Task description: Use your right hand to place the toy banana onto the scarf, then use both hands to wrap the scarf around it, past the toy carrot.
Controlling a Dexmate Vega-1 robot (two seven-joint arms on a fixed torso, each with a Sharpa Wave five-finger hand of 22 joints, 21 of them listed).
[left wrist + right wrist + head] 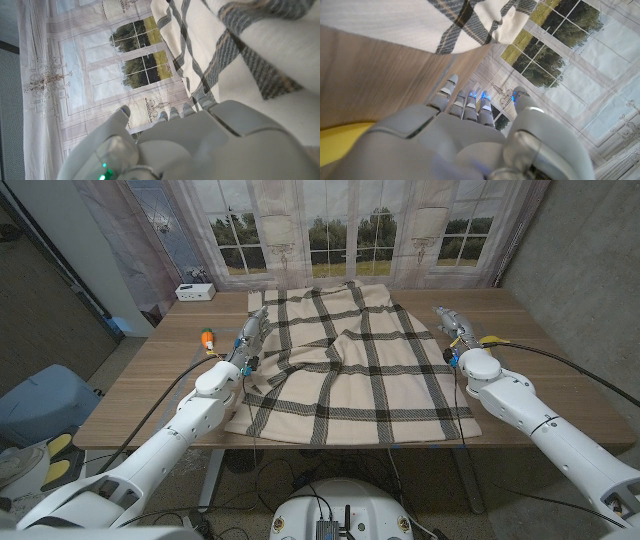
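- A brown rectangular wooden worktop (520, 320).
- A printed window-scene curtain backdrop (330, 230) behind it.
- A grey carpet-like wall panel (580, 270) at right.
- A small white box (195, 292).

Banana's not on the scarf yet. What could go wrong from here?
1. The toy banana lies by the right wrist, behind the fingers of the right hand; reaching back may knock it away.
2. The toy carrot sits close to the left hand; wrapping the scarf may sweep it.
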